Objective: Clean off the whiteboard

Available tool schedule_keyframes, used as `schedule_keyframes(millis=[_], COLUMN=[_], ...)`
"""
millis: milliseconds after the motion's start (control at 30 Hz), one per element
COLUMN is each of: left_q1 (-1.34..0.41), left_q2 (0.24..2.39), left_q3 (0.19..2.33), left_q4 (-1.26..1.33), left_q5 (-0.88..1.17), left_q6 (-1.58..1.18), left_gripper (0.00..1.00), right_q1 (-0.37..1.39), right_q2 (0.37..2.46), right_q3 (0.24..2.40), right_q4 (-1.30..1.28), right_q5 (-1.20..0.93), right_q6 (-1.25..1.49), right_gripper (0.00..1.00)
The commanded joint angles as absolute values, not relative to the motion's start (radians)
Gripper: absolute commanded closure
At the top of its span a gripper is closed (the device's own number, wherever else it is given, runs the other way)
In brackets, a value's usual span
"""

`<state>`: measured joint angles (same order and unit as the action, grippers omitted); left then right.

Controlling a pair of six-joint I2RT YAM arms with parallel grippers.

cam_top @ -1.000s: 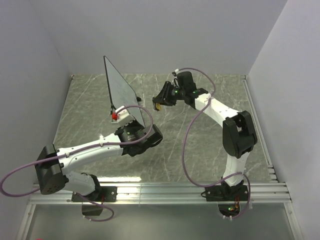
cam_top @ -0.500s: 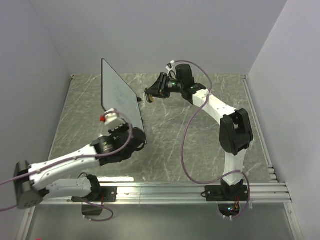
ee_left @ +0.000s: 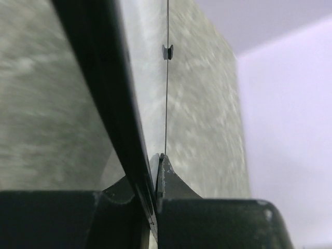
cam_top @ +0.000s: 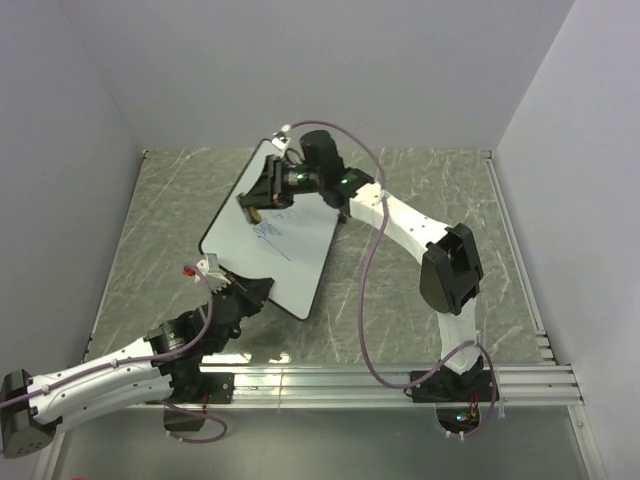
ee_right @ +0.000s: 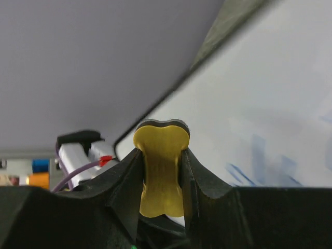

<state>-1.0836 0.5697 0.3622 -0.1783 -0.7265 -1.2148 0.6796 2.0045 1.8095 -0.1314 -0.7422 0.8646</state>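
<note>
Now, your left gripper (cam_top: 254, 288) clamping the whiteboard (cam_top: 305, 262), right gripper (cam_top: 252, 205) pinching the yellow eraser (ee_right: 161, 174), press it flat across the blue scribbles (cam_top: 271, 238) mid-frame.

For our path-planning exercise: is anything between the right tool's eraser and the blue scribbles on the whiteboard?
Nothing visible: only bare whiteboard lies between the eraser, in the right tool, and the scribbles.
</note>
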Motion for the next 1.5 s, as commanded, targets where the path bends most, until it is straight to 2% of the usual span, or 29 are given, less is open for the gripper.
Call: schedule_keyframes(millis=[0,167,400,533,700,1000,1233,1467], left_q1=[-1.141,-1.141,-1.138,-1.143,-1.143,-1.143,-1.144,-1.143], left_q2=[0.581,0.722,0.787,0.766,0.745,0.88,0.827,0.749], left_q3=[0.275,0.268,0.325,0.331,0.321,0.336,0.334,0.322], left_q4=[-0.166,-0.112,-0.323,-0.448,-0.423,-0.348,-0.383,-0.403], left_q5=[-0.059,0.012,-0.123,-0.198,-0.187,-0.15,-0.172,-0.169], left_q6=[-1.123,-1.052,-1.078,-1.114,-1.089,-1.02,-1.043,-1.069], left_gripper=[1.0,1.0,1.0,1.0,1.0,1.0,1.0,1.0], right_q1=[0.747,0.742,0.683,0.644,0.71,0.936,0.98,0.867], right_q2=[2.016,1.956,1.777,1.642,1.605,1.664,1.643,1.612], right_q3=[1.87,1.754,1.495,1.323,1.269,1.443,1.307,1.115], right_q4=[-0.205,-0.204,-0.206,-0.279,-0.325,-0.348,-0.301,-0.213], right_q5=[-0.746,-0.701,-0.539,-0.271,-0.028,0.083,0.109,0.184], right_q6=[0.81,0.77,0.71,0.655,0.664,0.73,0.782,0.825], right_gripper=[1.0,1.0,1.0,1.0,1.0,1.0,1.0,1.0])
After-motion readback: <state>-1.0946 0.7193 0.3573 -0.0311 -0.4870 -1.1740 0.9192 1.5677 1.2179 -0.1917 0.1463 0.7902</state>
